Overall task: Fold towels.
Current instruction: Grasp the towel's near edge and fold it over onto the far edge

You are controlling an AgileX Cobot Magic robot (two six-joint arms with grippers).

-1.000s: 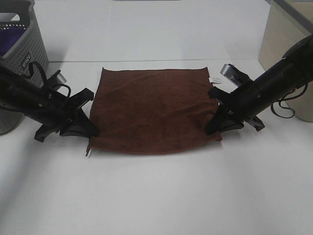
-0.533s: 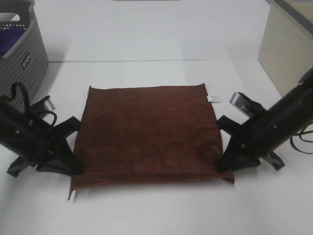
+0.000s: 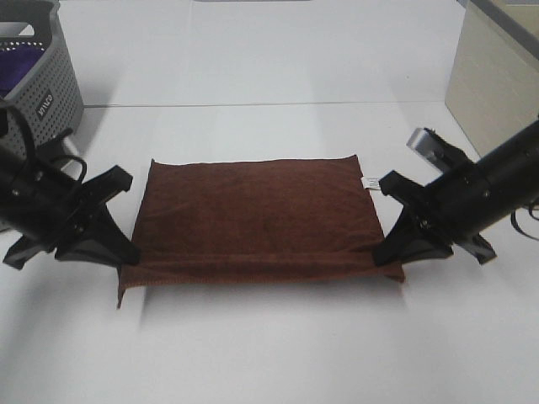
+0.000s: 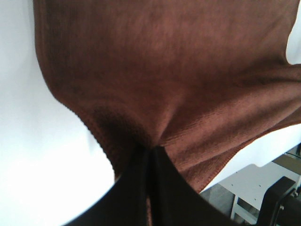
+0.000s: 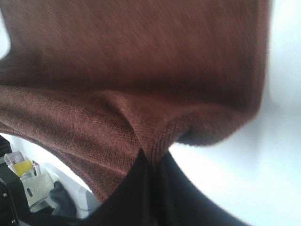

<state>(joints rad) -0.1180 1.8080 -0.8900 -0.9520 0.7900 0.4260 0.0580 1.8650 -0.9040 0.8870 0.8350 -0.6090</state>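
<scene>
The dark reddish-brown towel [image 3: 257,219] lies spread on the white table, its near part lifted off the surface. A small white tag [image 3: 369,183] shows at its right edge. My left gripper [image 3: 125,254] is shut on the towel's near left corner. In the left wrist view the cloth [image 4: 164,75] puckers into the closed black fingers [image 4: 141,188]. My right gripper [image 3: 381,255] is shut on the near right corner. The right wrist view shows the same pinch, with the cloth [image 5: 141,61] bunched at the fingers [image 5: 148,188].
A grey perforated basket [image 3: 44,88] with a purple cloth [image 3: 21,67] inside stands at the far left. A beige box [image 3: 497,76] rises at the far right. White tabletop [image 3: 269,337] stretches in front of the towel.
Both grippers first pulled the towel toward the near edge, then lifted its near corners and carried them back, so the near part is now raised.
</scene>
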